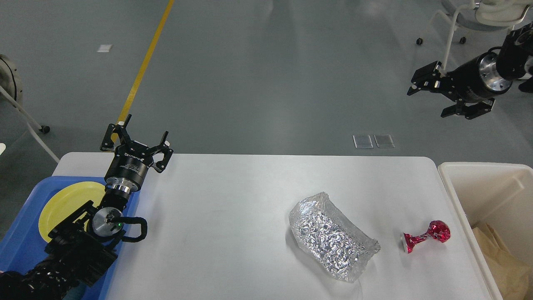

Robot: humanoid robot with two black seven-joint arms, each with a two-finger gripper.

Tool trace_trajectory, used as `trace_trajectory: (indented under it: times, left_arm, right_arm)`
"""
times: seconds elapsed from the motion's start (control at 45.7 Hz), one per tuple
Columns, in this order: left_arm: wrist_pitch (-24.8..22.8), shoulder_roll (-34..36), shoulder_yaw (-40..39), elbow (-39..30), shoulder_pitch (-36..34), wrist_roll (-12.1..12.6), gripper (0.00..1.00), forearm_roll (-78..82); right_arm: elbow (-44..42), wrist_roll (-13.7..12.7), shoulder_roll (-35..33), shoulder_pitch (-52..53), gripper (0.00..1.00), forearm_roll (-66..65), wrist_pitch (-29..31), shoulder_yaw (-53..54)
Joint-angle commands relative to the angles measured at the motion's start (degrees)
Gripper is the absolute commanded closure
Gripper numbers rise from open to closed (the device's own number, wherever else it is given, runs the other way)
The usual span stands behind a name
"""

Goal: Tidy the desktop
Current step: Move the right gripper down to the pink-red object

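Observation:
The white desktop (233, 208) fills the lower half of the head view. On its right part lies a crumpled silver foil bag (332, 241), and right of that a red, shiny crushed wrapper (427, 236). My left gripper (139, 133) stands open above the desktop's far left edge, with nothing between its fingers. My right gripper (431, 96) hangs high at the upper right, over the floor beyond the table, open and empty.
A blue tray (25, 233) holding a yellow plate (68, 204) sits at the left edge under my left arm. A cream-white bin (483, 187) with brown paper (504, 258) inside stands at the right. A wheeled chair (479, 16) is far back right.

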Motion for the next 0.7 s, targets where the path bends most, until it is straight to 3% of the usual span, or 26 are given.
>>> trace_trajectory:
  times: [0.0, 0.109, 0.328, 0.46, 0.569, 0.679]
  left_arm:
    - [0.00, 0.00, 0.00, 0.08, 0.01, 0.00, 0.03, 0.00]
    - [0.00, 0.00, 0.00, 0.00, 0.01, -0.09, 0.03, 0.00]
    - [0.00, 0.09, 0.00, 0.00, 0.01, 0.00, 0.03, 0.00]
    - [0.00, 0.00, 0.00, 0.00, 0.01, 0.00, 0.03, 0.00]
    - [0.00, 0.00, 0.00, 0.00, 0.01, 0.00, 0.03, 0.00]
    - [0.00, 0.00, 0.00, 0.00, 0.01, 0.00, 0.03, 0.00]
  right_arm:
    - [29.80, -0.24, -1.07, 14.20, 0.00, -5.91, -3.97, -1.68]
    - [43.19, -0.33, 0.86, 19.22, 0.00, -6.98, -8.37, -2.82]
    - [42.68, -0.24, -0.89, 15.63, 0.00, -6.80, -13.55, -10.11]
    - [37.59, -0.24, -7.56, 5.71, 0.00, -6.02, -18.91, -10.12]
    - [32.23, -0.24, -9.15, -5.98, 0.00, -0.31, -23.92, -6.09]
    - [19.84, -0.33, -8.54, -20.66, 0.00, 6.11, -26.74, 0.42]
